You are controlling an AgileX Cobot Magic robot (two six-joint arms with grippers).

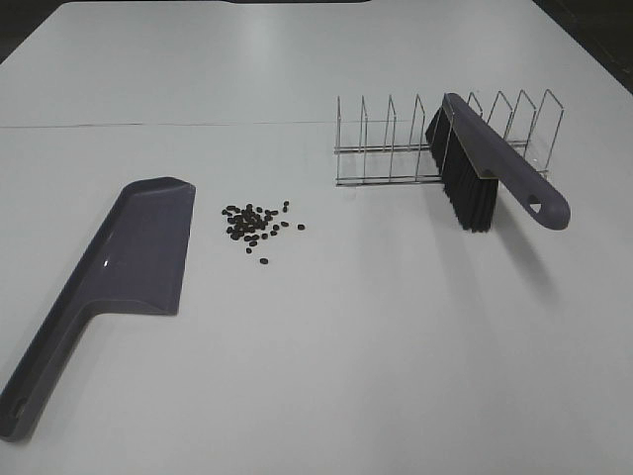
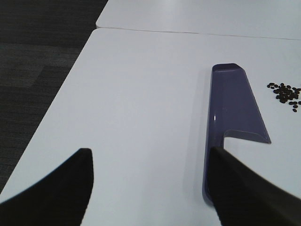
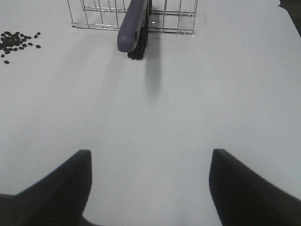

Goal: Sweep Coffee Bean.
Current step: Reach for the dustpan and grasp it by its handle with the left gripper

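A small pile of dark coffee beans (image 1: 255,223) lies on the white table (image 1: 376,336); it also shows in the left wrist view (image 2: 286,93) and the right wrist view (image 3: 16,41). A purple dustpan (image 1: 114,277) lies flat just left of the beans, handle toward the front edge; it also shows in the left wrist view (image 2: 230,117). A purple brush (image 1: 490,173) with black bristles leans in a wire rack (image 1: 396,148) at the back right. My left gripper (image 2: 150,188) is open and empty, high above the table. My right gripper (image 3: 150,188) is open and empty, well short of the brush (image 3: 134,26).
The wire rack (image 3: 178,21) stands behind the brush. A seam between two table tops (image 1: 148,125) runs across the back. The table's left edge drops to dark carpet (image 2: 37,61). No arm shows in the exterior high view.
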